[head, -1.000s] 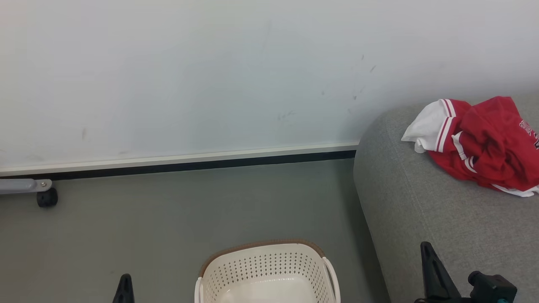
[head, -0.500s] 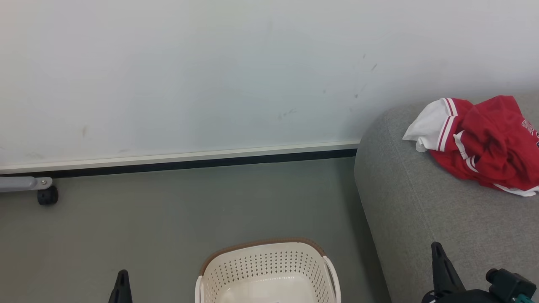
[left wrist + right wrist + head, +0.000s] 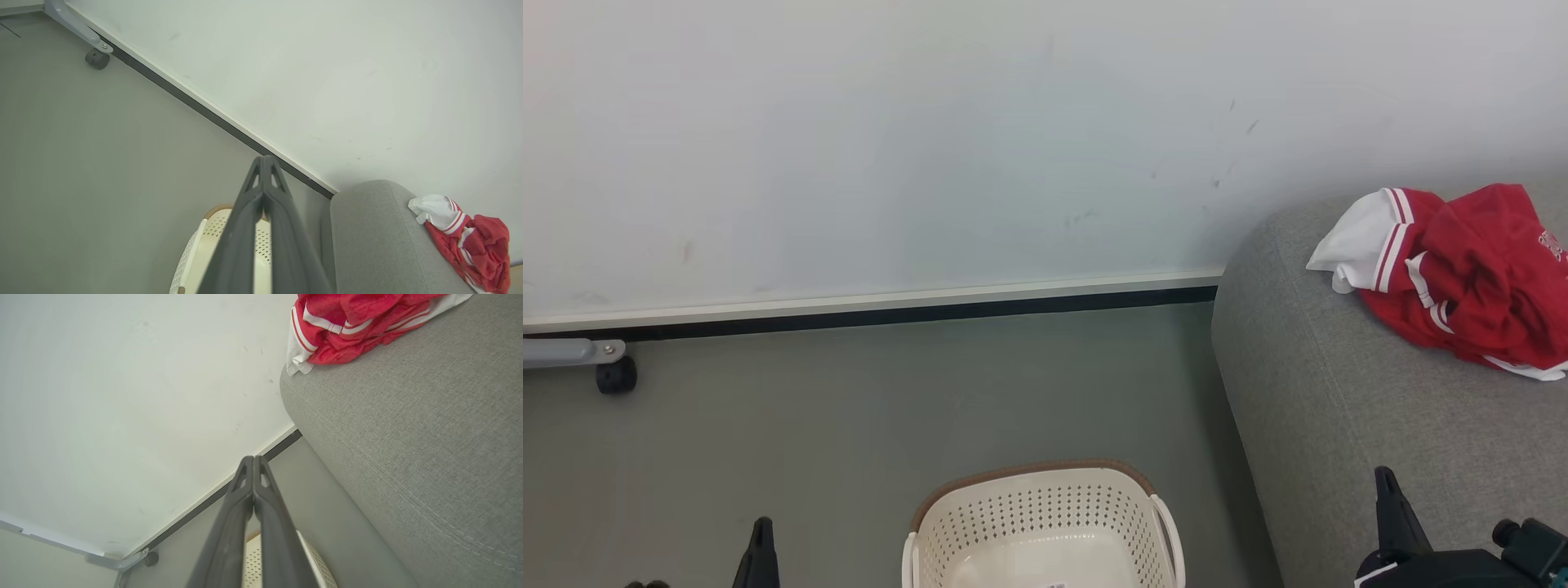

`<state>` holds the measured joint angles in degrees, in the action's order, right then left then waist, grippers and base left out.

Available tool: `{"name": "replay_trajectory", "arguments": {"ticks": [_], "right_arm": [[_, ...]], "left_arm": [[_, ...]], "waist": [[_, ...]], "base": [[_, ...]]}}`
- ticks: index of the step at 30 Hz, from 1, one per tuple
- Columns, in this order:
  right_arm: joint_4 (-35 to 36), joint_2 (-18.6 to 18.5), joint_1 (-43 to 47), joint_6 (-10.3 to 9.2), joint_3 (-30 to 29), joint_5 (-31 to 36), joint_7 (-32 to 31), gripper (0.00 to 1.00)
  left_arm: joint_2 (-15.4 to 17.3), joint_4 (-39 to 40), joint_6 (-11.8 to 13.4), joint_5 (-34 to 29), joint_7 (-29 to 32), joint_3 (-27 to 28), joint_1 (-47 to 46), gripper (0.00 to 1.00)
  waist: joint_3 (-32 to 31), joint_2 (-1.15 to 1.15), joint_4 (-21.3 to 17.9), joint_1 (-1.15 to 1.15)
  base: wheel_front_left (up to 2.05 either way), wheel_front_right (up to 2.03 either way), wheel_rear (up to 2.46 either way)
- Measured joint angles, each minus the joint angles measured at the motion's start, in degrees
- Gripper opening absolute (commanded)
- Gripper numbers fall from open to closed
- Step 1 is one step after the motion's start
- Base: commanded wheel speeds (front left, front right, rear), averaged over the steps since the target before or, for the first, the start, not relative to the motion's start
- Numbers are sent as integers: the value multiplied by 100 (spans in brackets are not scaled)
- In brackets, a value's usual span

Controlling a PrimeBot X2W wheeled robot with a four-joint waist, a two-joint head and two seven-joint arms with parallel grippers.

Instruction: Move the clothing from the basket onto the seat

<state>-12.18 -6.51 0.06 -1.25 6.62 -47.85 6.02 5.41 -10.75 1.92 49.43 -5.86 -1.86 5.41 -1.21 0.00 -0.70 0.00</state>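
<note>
The red and white clothing lies crumpled on the grey seat at the right, also seen as clothing on the seat and clothing on the seat. The cream basket with its brown rim stands on the floor at the bottom centre, and what shows of its inside holds no fabric. My left gripper pokes up left of the basket, shut and empty. My right gripper rises over the seat's front part, shut and empty. Both pairs of fingers are pressed together at the left gripper and the right gripper.
A pale wall with a black baseboard runs behind the grey floor. A grey metal leg with a black caster stands at the far left. The basket sits close beside the seat's rounded end.
The head camera has shifted a little, sliding the scene slightly up and right. My right gripper has shifted a little rightward in the head view; the clothing lies unmoved.
</note>
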Motion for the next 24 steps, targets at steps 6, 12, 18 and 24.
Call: {"name": "replay_trajectory", "arguments": {"ticks": [6, 12, 18, 24], "right_arm": [[-48, 30, -70, 76, -143, -427, -148, 0], [-103, 77, -80, 136, -286, -849, -253, 0], [-142, 105, -180, 234, -430, -1296, -397, 0], [-193, 157, -196, 322, -569, -1736, -503, 0]], "left_arm": [[-21, -54, -97, 420, 132, 83, -103, 0], [-47, -116, -156, 815, 243, 146, -192, 0], [-69, -170, -252, 1216, 371, 210, -304, 0], [-103, -229, -349, 1621, 486, 289, -391, 0]], "waist": [[13, 0, 7, 0], [26, 0, 14, 0], [39, 0, 21, 0], [52, 0, 28, 0]], "base": [[0, 0, 0], [0, 0, 0], [0, 0, 0], [0, 0, 0]]}}
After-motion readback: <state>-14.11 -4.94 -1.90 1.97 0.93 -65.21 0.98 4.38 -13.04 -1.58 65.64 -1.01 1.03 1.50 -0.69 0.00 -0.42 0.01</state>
